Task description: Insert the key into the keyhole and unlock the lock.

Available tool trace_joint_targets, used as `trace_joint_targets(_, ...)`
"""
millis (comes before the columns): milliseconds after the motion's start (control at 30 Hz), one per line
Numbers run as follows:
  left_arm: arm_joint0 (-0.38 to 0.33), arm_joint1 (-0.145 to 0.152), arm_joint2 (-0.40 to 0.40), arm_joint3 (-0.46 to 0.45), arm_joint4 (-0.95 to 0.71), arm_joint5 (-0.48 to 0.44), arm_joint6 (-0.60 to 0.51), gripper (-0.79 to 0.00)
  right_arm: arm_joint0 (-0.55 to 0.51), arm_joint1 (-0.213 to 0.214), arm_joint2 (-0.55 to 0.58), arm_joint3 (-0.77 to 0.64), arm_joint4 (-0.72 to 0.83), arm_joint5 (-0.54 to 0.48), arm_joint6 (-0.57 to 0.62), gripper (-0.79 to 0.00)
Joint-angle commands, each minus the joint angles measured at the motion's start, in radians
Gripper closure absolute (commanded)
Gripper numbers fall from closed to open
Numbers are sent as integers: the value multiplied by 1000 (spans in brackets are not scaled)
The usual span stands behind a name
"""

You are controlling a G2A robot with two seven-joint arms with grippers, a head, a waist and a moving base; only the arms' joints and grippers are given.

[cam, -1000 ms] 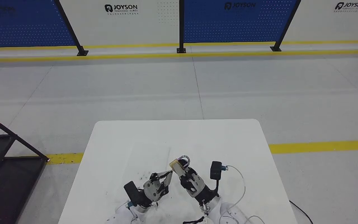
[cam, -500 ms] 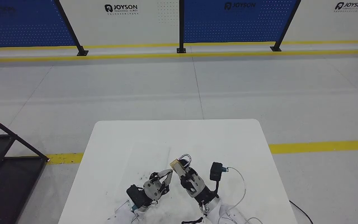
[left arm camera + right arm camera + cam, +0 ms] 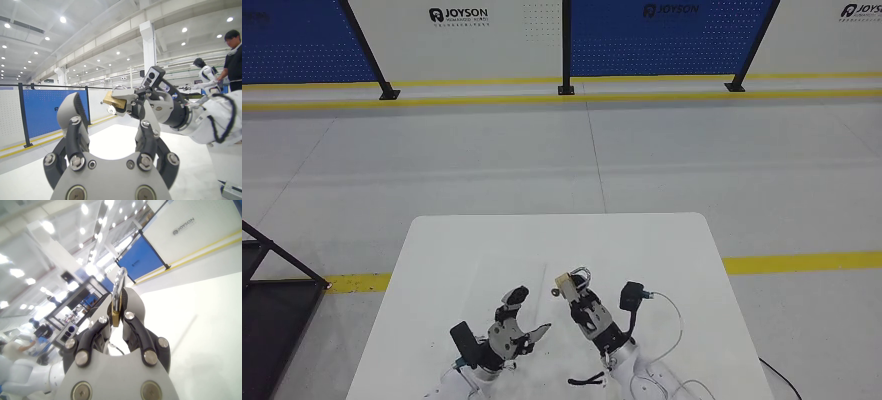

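STEP turn key (judged) | right tool clenched on padlock, held above worktop near its middle | key appears seated in keyhole, head protruding | left tool released, apart at padlock's 8 o'clock | HOW: pinch key head squarely, twist along key axis, right tool bracing, no side load

**Brass and chrome**

The padlock has a dull brass body and a mirror-bright chrome shackle; the key touching it is silvery metal. The right gripper holding the padlock has matt grey fingers and ribbed black pads. Under the padlock, the table is smooth matt white.
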Motion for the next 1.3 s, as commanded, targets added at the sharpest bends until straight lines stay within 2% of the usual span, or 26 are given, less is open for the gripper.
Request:
trace_joint_targets(0, 42, 20, -56, -31, -13, -79, -20, -785, 31, -4, -16, 30, 20, 30, 76, 0)
trace_joint_targets(100, 122, 57, -175, -89, -26, -160, -75, -785, 98, -16, -65, 78, 10, 96, 205, 0)
trace_joint_targets(200, 207, 87, -301, -144, -35, -179, -156, -785, 170, -35, -137, 139, 10, 151, 328, 0)
trace_joint_targets(300, 284, 104, -389, -197, -57, -187, -220, -785, 234, -59, -206, 202, -5, 211, 385, 0)
trace_joint_targets(400, 336, 112, -452, -235, -74, -157, -261, -785, 289, -87, -272, 268, 3, 247, 427, 0)
trace_joint_targets(567, 352, 112, -464, -248, -90, -131, -276, -785, 346, -120, -338, 344, -16, 297, 452, 0)
trace_joint_targets(600, 352, 112, -464, -248, -90, -131, -276, -785, 355, -126, -347, 356, -19, 305, 451, -43)
trace_joint_targets(633, 352, 112, -464, -248, -90, -131, -276, -785, 363, -131, -354, 369, -22, 315, 448, -252)
trace_joint_targets(667, 352, 112, -464, -248, -90, -131, -276, -785, 371, -137, -363, 383, -28, 324, 447, -388)
trace_joint_targets(700, 352, 112, -464, -248, -90, -131, -276, -785, 374, -140, -367, 388, -30, 327, 448, -650)
trace_joint_targets(733, 352, 112, -464, -248, -90, -131, -276, -785, 379, -143, -373, 396, -36, 329, 452, -785)
trace_joint_targets(833, 352, 112, -464, -248, -90, -131, -276, -785, 389, -147, -385, 407, -83, 346, 445, -785)
trace_joint_targets(967, 352, 112, -464, -248, -90, -131, -276, -785, 375, -144, -405, 400, -220, 411, 386, -785)
trace_joint_targets(1267, 352, 112, -464, -248, -90, -131, -276, -785, 294, -110, -360, 305, -379, 507, 298, -785)
